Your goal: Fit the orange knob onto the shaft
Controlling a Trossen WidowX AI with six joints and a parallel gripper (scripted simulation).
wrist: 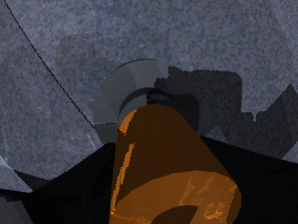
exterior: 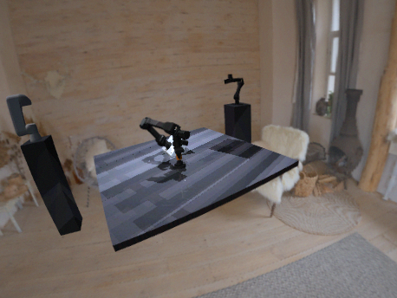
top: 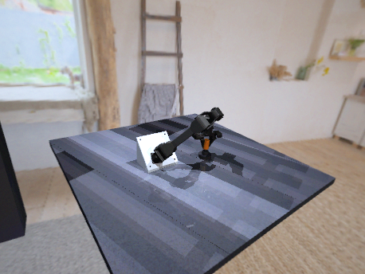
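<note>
The tall orange cylindrical knob [top: 206,144] [wrist: 155,150] is clamped in the black two-fingered pincer [top: 206,139] [exterior: 178,154], probably so it can be turned to find the flat. Beneath, the dark round pedestal [top: 205,155] [exterior: 179,165] [wrist: 111,102] stands on the grey-striped table [top: 159,215] [exterior: 143,208] [wrist: 45,65], presumably awaiting a downward push.
</note>
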